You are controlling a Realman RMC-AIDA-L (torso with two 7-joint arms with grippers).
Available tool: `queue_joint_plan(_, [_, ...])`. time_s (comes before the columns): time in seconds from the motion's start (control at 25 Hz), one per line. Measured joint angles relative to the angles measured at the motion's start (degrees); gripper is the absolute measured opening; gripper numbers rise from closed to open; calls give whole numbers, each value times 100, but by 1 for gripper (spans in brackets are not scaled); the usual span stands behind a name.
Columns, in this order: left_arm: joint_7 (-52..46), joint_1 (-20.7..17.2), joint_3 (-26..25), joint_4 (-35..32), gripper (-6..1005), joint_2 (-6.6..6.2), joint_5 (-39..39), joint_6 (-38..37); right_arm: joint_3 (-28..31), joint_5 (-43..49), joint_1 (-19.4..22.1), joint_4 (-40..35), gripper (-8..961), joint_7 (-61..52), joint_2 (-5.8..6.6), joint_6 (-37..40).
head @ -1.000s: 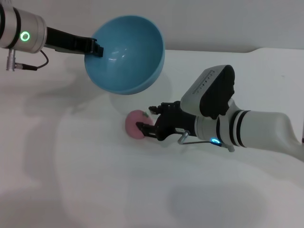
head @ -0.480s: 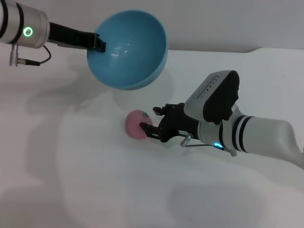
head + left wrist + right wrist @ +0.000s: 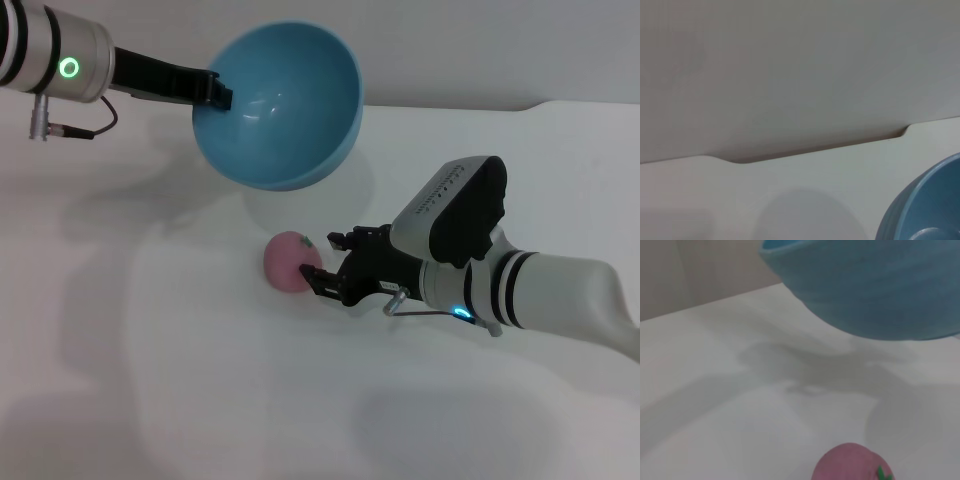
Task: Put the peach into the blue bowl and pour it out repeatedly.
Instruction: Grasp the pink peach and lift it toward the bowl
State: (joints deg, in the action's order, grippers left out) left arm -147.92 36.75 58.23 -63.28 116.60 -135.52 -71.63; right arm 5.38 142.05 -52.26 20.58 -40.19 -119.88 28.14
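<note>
The blue bowl (image 3: pixel 285 110) hangs tilted above the table, its hollow turned toward me, with my left gripper (image 3: pixel 216 92) shut on its left rim. In the left wrist view the blue bowl (image 3: pixel 926 207) shows only as a slice. Below it the pink peach (image 3: pixel 290 261) with its green stem lies on the white table. My right gripper (image 3: pixel 326 262) stands open just right of the peach, its fingertips close to the fruit's side. From the right wrist, the peach (image 3: pixel 852 465) is near and the blue bowl (image 3: pixel 870 285) hangs above it.
The white table (image 3: pixel 200 380) runs to a grey wall at the back, with a notched far edge (image 3: pixel 815 147). My right arm's bulky wrist (image 3: pixel 460 215) lies low over the table, right of the peach.
The left gripper has carried the bowl a little to the right. The right gripper has drawn back slightly from the peach, toward the front right. The peach has not moved.
</note>
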Motion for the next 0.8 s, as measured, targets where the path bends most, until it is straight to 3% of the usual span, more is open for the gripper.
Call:
queue_joint_plan(0.24, [0, -4, -5, 0, 0, 37, 0, 0, -2, 1, 13, -1, 477, -3, 0, -64])
queue_joint_plan(0.8, [73, -45, -1, 1, 0, 49, 0, -1, 139, -12, 47, 25, 111, 14, 0, 16])
